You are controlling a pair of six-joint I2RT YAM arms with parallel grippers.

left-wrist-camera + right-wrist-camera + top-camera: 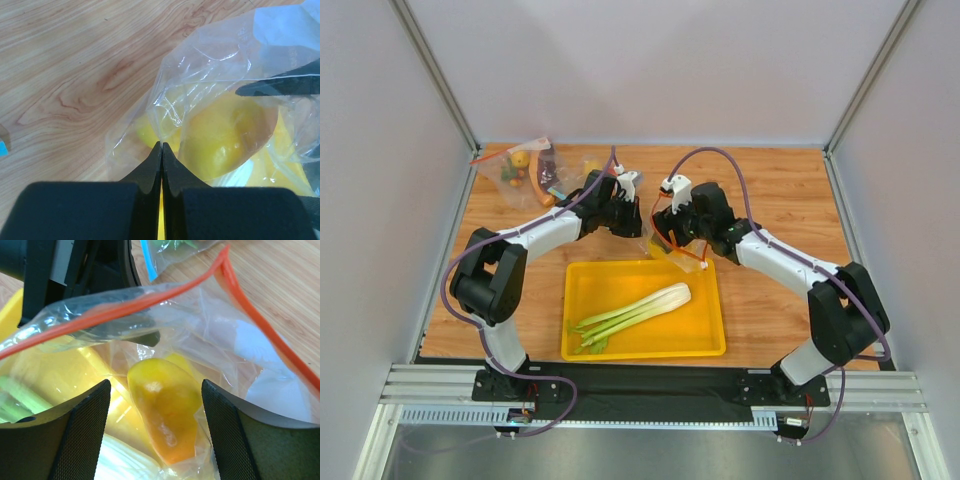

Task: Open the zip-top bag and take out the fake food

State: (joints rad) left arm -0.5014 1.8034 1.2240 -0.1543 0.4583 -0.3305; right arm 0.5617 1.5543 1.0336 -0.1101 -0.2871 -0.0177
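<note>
Grey panels box the table at 9, 12 and 3. Bare wood runs from 12 round to 3; the only crowding is a cluster of small bags in the 10 o'clock corner. Yellow tray sits at 6, just ahead of the arm bases, and holds one item, the celery stalk. It lies flat, long axis 8-to-2, green leafy end at 8, white base at 2. Both arms meet over the tray's far rim near table centre with the zip-top bag between them, its lower end over the tray's 1 o'clock corner. Left gripper: fingers pinched fully together on a fold of the bag's clear film. Right gripper: fingers spread wide, bag hanging between the pads; can't tell if either pad touches the film. Bag mouth is open, red-orange zip strip parted into two runs, mouth facing the right wrist camera. Inside is an oval fruit, yellow shading to orange, sitting low, long axis 11-to-5 in the right wrist view. Left wrist view shows a second yellow patch beside it; fruit or tray showing through, can't tell. A blue zip strip from another bag lies on the wood just beyond.
</note>
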